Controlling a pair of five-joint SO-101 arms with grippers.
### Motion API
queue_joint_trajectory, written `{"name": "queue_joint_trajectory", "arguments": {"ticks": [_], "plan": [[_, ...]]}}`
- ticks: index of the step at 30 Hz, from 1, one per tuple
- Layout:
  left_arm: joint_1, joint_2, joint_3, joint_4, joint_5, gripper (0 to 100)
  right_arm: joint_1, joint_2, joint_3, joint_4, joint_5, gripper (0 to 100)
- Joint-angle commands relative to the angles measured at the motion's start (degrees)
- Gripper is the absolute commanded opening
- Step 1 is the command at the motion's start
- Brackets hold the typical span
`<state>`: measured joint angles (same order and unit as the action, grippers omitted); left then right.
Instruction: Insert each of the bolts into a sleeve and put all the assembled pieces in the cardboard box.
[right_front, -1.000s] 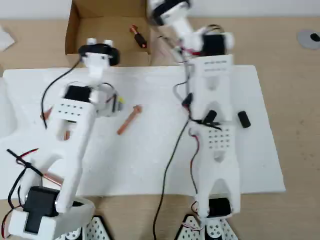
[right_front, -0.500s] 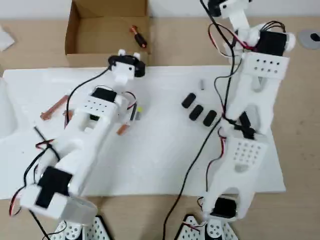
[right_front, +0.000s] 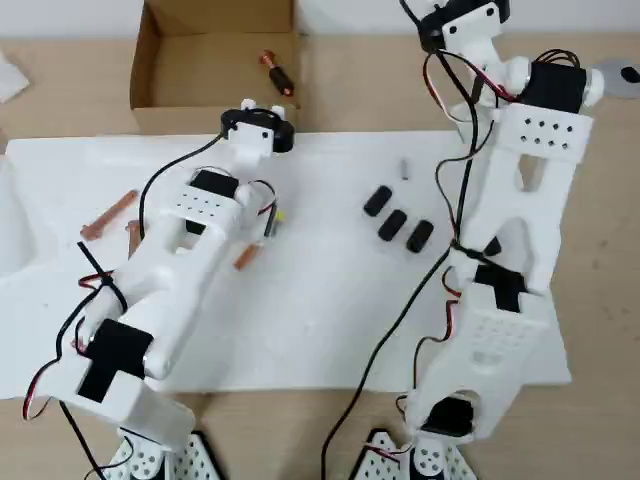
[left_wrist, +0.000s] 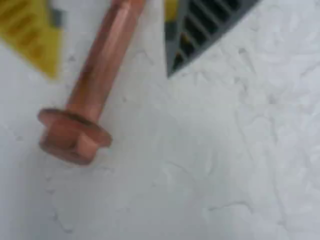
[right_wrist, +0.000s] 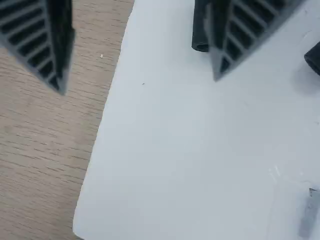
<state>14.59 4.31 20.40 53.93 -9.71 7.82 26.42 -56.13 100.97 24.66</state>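
A copper bolt (left_wrist: 95, 85) lies on the white mat (right_front: 300, 310), its hex head toward my left wrist camera. My left gripper (left_wrist: 111, 71) is open and straddles the shank, with a gap on each side. From above, that bolt (right_front: 245, 257) pokes out from under the left gripper (right_front: 268, 222). Two more bolts (right_front: 108, 215) lie at the mat's left. Three black sleeves (right_front: 394, 223) sit mid-mat. My right gripper (right_wrist: 140, 80) hangs open above the mat's edge, with a sleeve (right_wrist: 200, 30) beyond one finger. The cardboard box (right_front: 150, 60) holds one assembled piece (right_front: 277, 72).
A small grey pin (right_front: 405, 168) lies near the mat's far edge, also seen as the pin (right_wrist: 307, 220). Another sleeve (right_front: 490, 245) sits partly under the right arm. Cables hang along both arms. Bare wooden table (right_wrist: 45, 160) surrounds the mat.
The right arm swung from near the box to the right, uncovering the three sleeves. The left arm shifted right and its gripper came over the bolt.
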Motion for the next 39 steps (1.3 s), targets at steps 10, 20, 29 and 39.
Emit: {"name": "queue_joint_trajectory", "arguments": {"ticks": [10, 20, 29, 39], "plan": [[1.0, -0.5, -1.8, 4.8, -0.6, 10, 0.9, -4.3, 0.3, 1.2, 0.3, 22.4], [6.9, -0.2, -2.8, 3.5, -2.1, 13, 0.9, -4.3, 0.5, 1.3, 0.2, 22.4], [2.7, -0.2, -2.0, -0.1, -2.3, 15, 1.0, -4.3, 0.5, 1.4, 0.5, 22.4], [1.1, -0.1, -1.0, -3.8, -5.5, 15, 1.0, -4.1, 0.5, 1.4, 0.5, 22.4]]}}
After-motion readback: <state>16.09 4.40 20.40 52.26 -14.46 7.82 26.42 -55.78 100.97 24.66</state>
